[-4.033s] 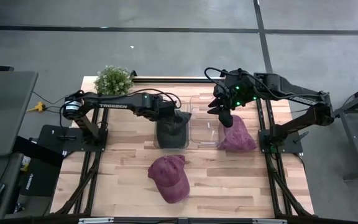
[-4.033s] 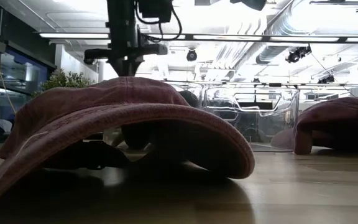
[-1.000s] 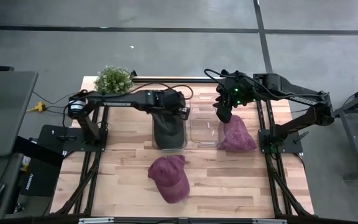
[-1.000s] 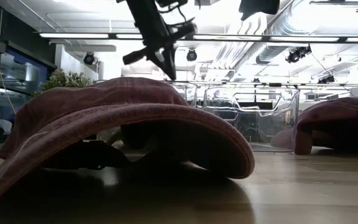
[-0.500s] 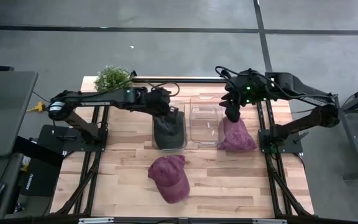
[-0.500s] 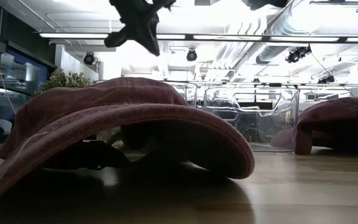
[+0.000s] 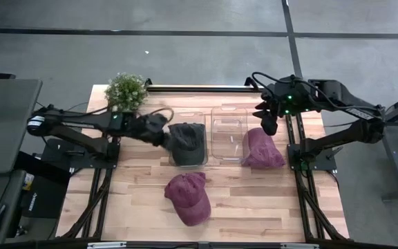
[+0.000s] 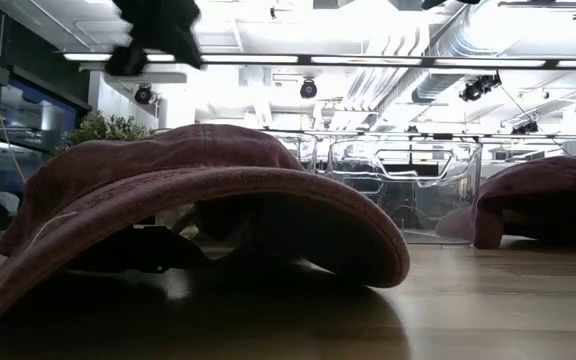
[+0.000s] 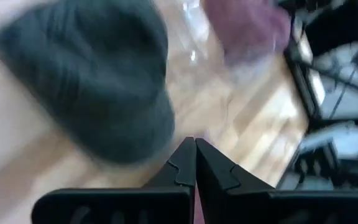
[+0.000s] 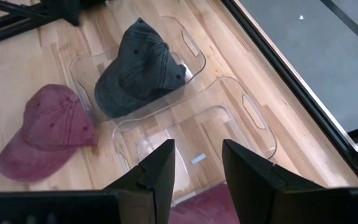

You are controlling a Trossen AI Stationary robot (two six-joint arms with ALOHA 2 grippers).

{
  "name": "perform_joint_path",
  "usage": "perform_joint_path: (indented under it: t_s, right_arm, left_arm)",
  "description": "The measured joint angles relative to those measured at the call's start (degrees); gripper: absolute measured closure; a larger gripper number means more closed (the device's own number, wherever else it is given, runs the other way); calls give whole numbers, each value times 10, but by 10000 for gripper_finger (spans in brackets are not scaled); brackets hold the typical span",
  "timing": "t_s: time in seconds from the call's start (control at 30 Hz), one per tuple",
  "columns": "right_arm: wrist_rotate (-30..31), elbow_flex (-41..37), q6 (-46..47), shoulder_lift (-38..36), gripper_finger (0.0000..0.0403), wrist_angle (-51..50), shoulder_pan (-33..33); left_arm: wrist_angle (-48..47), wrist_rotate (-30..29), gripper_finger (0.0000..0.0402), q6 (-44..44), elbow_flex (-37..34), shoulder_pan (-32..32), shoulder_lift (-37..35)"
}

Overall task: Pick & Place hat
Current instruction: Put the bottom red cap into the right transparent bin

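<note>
A dark grey hat (image 7: 188,140) lies crown-up inside the left clear bin (image 7: 175,160); it also shows in the right wrist view (image 10: 138,65) and, blurred, in the left wrist view (image 9: 98,93). My left gripper (image 7: 162,131) hovers shut just left of that bin, off the hat (image 9: 195,163). A maroon hat (image 7: 188,198) rests on the table near the middle, filling the low view (image 8: 198,200). A second maroon hat (image 7: 262,149) lies right of the bins. My right gripper (image 7: 269,119) is open above its far end (image 10: 197,168).
An empty clear bin (image 7: 228,135) stands right of the one with the grey hat. A potted plant (image 7: 126,90) sits at the far left corner. Bare wood (image 7: 268,207) stretches along the near edge on either side of the middle maroon hat.
My left gripper has drawn back from above the left bin toward the table's left, staying high. The dark grey hat has stayed in the bin. My right gripper has shifted a little toward the table's right and far edge.
</note>
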Motion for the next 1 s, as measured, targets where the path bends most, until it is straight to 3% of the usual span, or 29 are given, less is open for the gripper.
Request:
perform_joint_path:
  t_s: [0.27,0.33,0.43,0.6,0.73,0.87,1.0]
  right_arm:
    - [-7,0,-1,-5,274,-24,0]
    - [-8,0,-1,-9,274,-32,0]
    - [-18,-13,-1,-31,274,-18,0]
    - [-55,-127,12,-134,274,77,0]
    - [-116,-251,31,-223,274,143,3]
    - [-188,-353,52,-283,274,215,21]
    - [-218,-419,61,-311,274,260,41]
  left_arm:
    - [-95,-2,402,-86,2,-117,-20]
    - [-134,-17,402,-113,-2,-146,-18]
    - [-122,-57,402,-141,1,-185,-20]
    - [-134,-107,402,-195,0,-228,-24]
    - [-98,-99,402,-228,-32,-254,-23]
    - [-32,-69,402,-294,-89,-282,-23]
    - [70,-83,402,-329,-135,-322,-23]
